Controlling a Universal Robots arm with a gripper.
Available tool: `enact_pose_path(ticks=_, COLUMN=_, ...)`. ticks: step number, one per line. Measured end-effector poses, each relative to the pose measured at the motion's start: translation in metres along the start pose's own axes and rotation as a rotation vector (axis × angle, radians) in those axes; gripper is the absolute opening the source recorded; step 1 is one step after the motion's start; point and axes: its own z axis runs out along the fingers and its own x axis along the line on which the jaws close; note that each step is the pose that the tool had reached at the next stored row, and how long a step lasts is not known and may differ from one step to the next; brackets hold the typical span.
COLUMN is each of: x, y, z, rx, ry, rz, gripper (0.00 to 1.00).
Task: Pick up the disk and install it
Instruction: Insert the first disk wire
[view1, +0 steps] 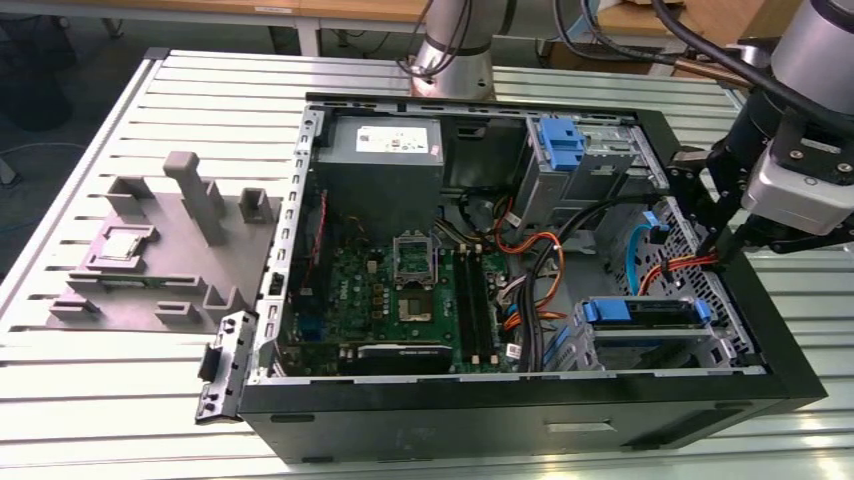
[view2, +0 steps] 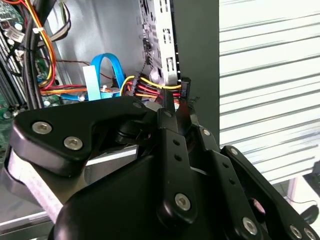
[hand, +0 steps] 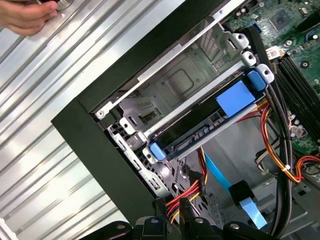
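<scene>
Sitting in its metal bay (view1: 587, 345) near the case's (view1: 534, 415) front corner, the disk (view1: 645, 312) with its blue frame lies apart from the claw (view1: 721, 262), which hangs over the case's side wall among coloured wires (view2: 150, 87), fingers (view2: 167, 107) pinched nearly together, holding nothing.

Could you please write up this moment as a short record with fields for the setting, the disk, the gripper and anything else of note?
setting: open black computer case lying on a slatted metal table
disk: flat silver hard drive in its blue plastic carrier frame, seated in the metal drive cage at the case's corner, also in the first wrist view
gripper: black gripper, fingers nearly closed together, holding nothing, at the red and yellow cable bundle
also: a person's hand on the table
</scene>
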Motion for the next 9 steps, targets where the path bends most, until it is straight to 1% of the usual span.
enact_pose_path(ticks=2, x=0.0001, y=0.0, z=0.0005, rx=0.0032, ry=0.0046, rz=-0.017, gripper=0.25)
enact_pose_path(ticks=4, x=0.0003, y=-0.0002, z=0.0008, rx=0.0041, ry=0.007, rz=-0.03, gripper=0.25)
enact_pose_path(ticks=6, x=0.0009, y=-0.0006, z=0.0014, rx=0.0024, ry=0.0104, rz=-0.039, gripper=0.25)
enact_pose_path(ticks=9, x=0.0023, y=-0.0016, z=0.0027, rx=-0.0041, ry=0.0209, rz=-0.048, gripper=0.25)
